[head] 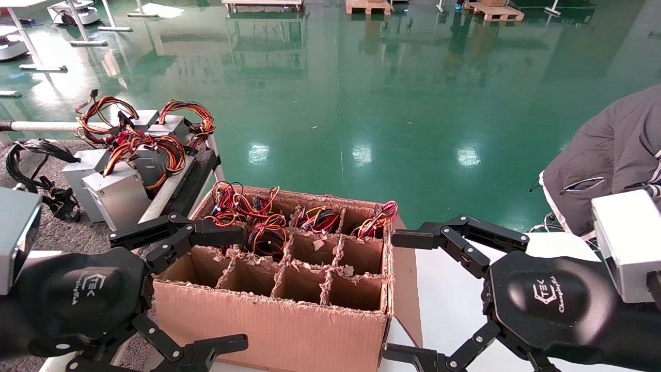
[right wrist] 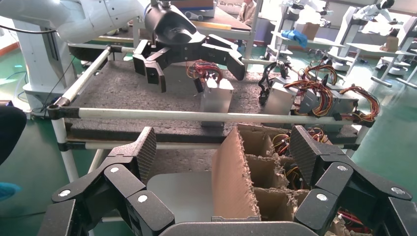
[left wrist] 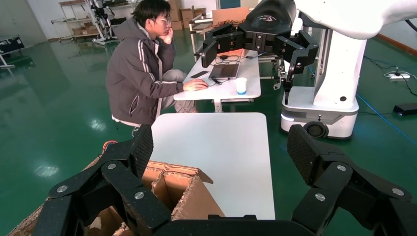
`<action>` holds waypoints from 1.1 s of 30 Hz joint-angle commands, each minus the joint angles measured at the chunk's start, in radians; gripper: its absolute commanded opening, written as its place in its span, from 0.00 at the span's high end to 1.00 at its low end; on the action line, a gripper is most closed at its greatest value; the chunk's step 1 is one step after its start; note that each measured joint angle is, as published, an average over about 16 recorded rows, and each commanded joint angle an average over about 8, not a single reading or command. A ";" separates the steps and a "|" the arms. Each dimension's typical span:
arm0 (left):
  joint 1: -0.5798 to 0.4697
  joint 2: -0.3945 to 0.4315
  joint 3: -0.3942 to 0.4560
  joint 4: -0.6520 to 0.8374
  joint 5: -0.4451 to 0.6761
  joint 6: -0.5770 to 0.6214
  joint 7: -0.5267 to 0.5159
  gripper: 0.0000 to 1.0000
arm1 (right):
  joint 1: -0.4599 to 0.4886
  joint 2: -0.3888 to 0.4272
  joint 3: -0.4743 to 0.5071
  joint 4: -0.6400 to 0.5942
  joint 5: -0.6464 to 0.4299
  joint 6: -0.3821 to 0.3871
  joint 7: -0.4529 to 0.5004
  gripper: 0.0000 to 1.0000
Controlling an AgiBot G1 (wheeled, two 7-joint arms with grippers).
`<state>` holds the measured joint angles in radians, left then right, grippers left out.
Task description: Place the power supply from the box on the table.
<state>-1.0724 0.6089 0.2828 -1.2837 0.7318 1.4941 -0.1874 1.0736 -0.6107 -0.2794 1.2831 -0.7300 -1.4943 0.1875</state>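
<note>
The brown cardboard box (head: 289, 315) with torn dividers stands in front of me. Its far cells hold power supplies; only their red, yellow and black wire bundles (head: 266, 230) (right wrist: 282, 142) show, the metal bodies sunk in the cells. My left gripper (head: 244, 288) hangs open at the box's near left corner (left wrist: 182, 191), nothing between its fingers. My right gripper (head: 390, 296) is open beside the box's right wall (right wrist: 228, 172), also empty. The dark grey matted table (head: 67, 232) (right wrist: 128, 88) with its white pipe rail (head: 165, 191) lies to the left.
Several power supplies (head: 116, 194) (right wrist: 216, 96) with coloured or black cables stand on the mat. A smooth white tabletop (head: 449, 299) (left wrist: 216, 147) carries the box. A seated person in a grey jacket (head: 604, 155) (left wrist: 142, 64) is close on the right.
</note>
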 commanded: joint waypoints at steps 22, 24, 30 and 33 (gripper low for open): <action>0.000 0.000 0.000 0.000 0.000 0.000 0.000 0.00 | 0.000 0.000 0.000 0.000 0.000 0.000 0.000 0.00; 0.000 0.000 0.000 0.000 0.000 0.000 0.000 0.00 | 0.000 0.000 0.000 0.000 0.000 0.000 0.000 0.00; 0.000 0.001 0.002 0.000 0.003 -0.001 0.001 0.00 | 0.000 0.000 0.000 0.000 0.000 0.000 0.000 0.00; -0.002 0.003 0.005 0.001 0.010 -0.004 0.005 0.00 | 0.000 0.000 0.000 0.000 0.000 0.000 0.000 0.00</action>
<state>-1.0775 0.6140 0.2929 -1.2819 0.7470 1.4857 -0.1791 1.0736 -0.6108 -0.2794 1.2832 -0.7299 -1.4944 0.1875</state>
